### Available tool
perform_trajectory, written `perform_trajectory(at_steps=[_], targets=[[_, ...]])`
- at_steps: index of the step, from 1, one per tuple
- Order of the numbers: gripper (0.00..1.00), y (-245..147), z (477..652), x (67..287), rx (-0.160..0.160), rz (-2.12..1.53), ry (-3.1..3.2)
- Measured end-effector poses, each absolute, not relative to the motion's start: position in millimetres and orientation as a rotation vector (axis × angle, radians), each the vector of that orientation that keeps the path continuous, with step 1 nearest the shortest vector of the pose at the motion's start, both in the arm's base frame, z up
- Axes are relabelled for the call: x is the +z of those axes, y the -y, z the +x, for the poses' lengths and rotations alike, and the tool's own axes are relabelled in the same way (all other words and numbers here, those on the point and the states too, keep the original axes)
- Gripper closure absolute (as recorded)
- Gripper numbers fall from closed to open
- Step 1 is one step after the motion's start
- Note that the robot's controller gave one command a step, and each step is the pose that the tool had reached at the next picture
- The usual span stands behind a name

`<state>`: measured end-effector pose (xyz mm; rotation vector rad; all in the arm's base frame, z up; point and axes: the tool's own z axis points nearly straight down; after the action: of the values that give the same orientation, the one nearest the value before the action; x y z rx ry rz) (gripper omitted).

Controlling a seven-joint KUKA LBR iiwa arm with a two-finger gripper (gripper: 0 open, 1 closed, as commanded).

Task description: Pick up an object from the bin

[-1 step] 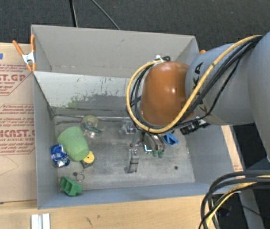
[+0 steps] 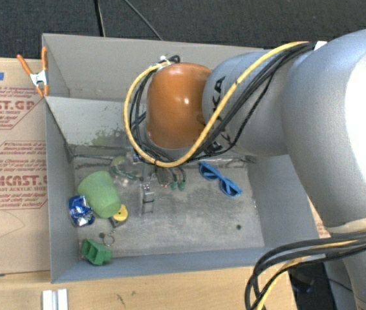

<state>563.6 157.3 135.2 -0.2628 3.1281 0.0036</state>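
My gripper (image 2: 148, 195) hangs below the wrist, over the bin floor left of centre. A pale green rounded cup-like thing (image 2: 99, 193) lies just to its left, with a small yellow piece (image 2: 119, 213) at that thing's lower right edge. A clear, wiry thing (image 2: 122, 166) lies up and to the left of the gripper, near the back wall. A small dark green bit (image 2: 179, 185) sits close on the right. Blue sunglasses (image 2: 220, 177) lie further right.
A crumpled blue foil wrapper (image 2: 79, 210) lies against the left wall. A dark green block (image 2: 96, 252) with a small ring beside it sits in the front left corner. The arm covers the bin's right and back parts.
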Motion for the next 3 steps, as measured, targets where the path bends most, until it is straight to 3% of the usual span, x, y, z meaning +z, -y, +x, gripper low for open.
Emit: perform_trajectory(at_steps=[1, 2, 3], targets=[[0.0, -114.8, 546.3, 67.2, 0.001, -0.21, -3.134], [0.0, -207.6, 543.6, 80.5, 0.006, -0.461, -3.104], [1.0, -203.6, 544.2, 80.9, 0.001, -0.453, -3.109]])
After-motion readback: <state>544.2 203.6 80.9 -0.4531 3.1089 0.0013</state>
